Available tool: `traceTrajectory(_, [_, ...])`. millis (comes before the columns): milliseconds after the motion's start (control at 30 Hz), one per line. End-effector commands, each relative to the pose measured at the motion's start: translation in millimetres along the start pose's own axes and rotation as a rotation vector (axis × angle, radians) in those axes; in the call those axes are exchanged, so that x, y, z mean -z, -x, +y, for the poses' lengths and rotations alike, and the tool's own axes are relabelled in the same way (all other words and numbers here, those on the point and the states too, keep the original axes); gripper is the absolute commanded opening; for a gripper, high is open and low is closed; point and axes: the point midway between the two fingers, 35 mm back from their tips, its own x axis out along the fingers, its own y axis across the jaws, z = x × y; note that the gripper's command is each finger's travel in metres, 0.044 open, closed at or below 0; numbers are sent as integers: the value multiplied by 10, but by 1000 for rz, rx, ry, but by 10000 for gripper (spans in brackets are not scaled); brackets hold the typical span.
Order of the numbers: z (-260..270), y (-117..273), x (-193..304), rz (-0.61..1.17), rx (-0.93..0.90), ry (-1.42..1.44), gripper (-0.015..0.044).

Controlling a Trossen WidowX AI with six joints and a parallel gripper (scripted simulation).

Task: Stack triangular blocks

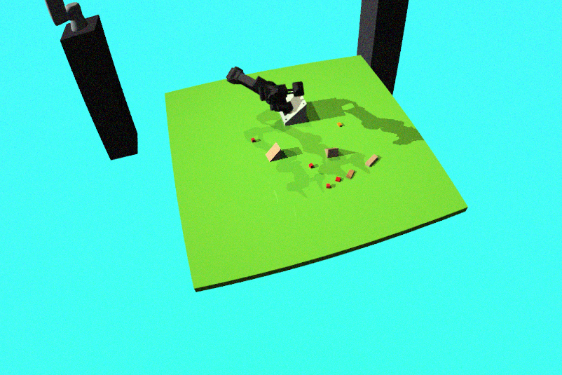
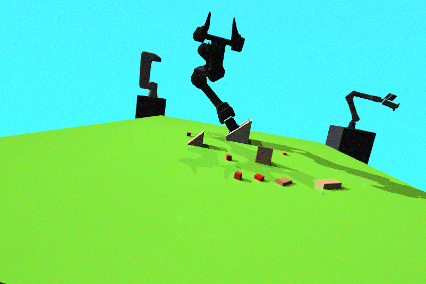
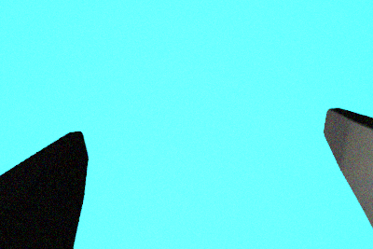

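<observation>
One tan triangular block rests on the green table, its slope facing left and its triangular end showing in the exterior view. A brown upright block stands apart to its right. It looks like the other triangular block, seen on a square upright face, with its slope hidden. My gripper is open and empty, high above the table with its fingers pointing up. The wrist view shows only the two fingers against the background.
A flat tan block and a smaller brown one lie near the right side. Several small red cubes and an orange piece are scattered around. My arm's wedge-shaped base is behind them.
</observation>
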Motion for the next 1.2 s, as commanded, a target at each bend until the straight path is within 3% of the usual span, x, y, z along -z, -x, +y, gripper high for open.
traceTrajectory(0, [-10, -6, -9, -4, 4, 2, 426])
traceTrajectory(133, [-254, -121, -227, -98, 95, 60, 440])
traceTrajectory(367, [-1136, -224, -937, -363, 468, 290, 440])
traceTrajectory(667, [-2149, 256, -1682, -557, 1096, 642, 440])
traceTrajectory(967, [-2630, 1078, -2072, -521, 1823, 977, 440])
traceTrajectory(1167, [-2604, 1675, -2156, -284, 2461, 1180, 440])
